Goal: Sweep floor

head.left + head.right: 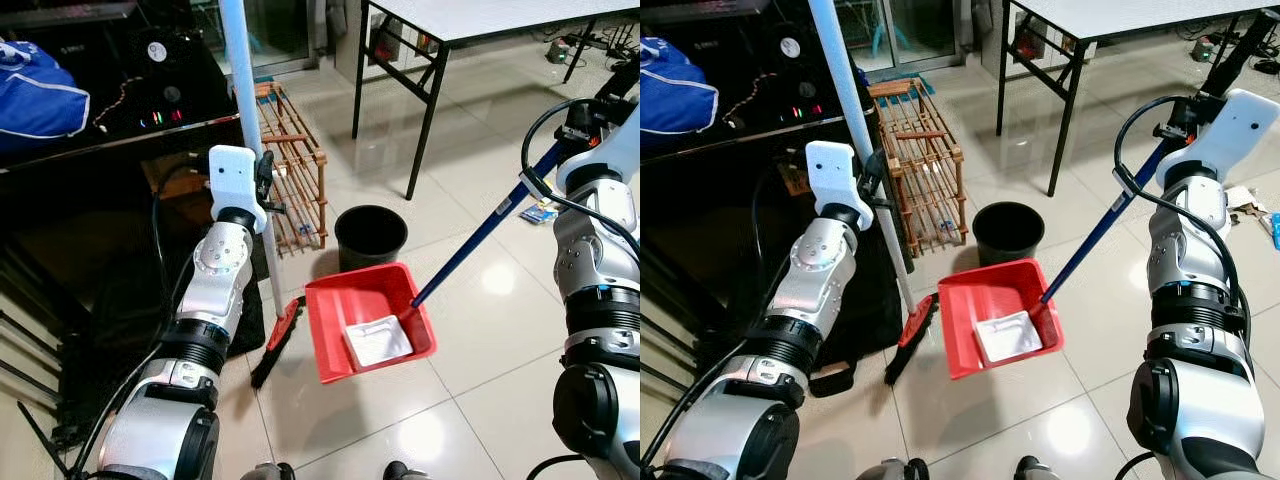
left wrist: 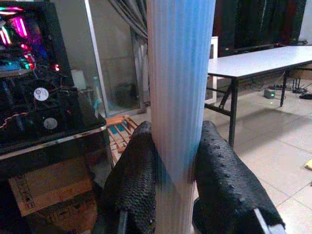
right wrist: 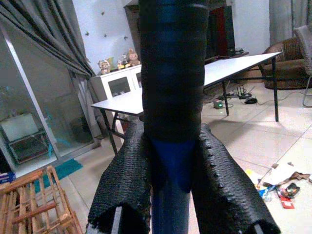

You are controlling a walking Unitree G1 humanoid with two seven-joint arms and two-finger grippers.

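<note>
Broom [image 1: 277,342] and dustpan [image 1: 368,320] sit side by side on the pale tiled floor [image 1: 500,300] in front of me, the broom's black bristles on a red head resting just left of the pan. I hold the broom's pale blue-white pole [image 1: 243,100] upright in my left gripper [image 2: 175,161], both black fingers clamped against it. My right gripper [image 3: 170,170] is clamped the same way on the dustpan's dark blue handle [image 1: 480,235], which slants down to the red pan. The pan is a shallow red tray, and a white rectangular tray already lies inside it. A black bin [image 1: 370,236] stands just behind the pan, beside a wooden crate [image 1: 295,170]. My main worry is tipping: I judge that if I lift or twist the long handle unevenly, the pan could tilt and the white tray slide back out onto the tiles. A hard stroke with the broom could also shove the pan away or knock it into the bin. More litter [image 1: 1250,205] lies farther to my right, near the black legs of a white table [image 1: 480,15], so I think the job is not finished.
</note>
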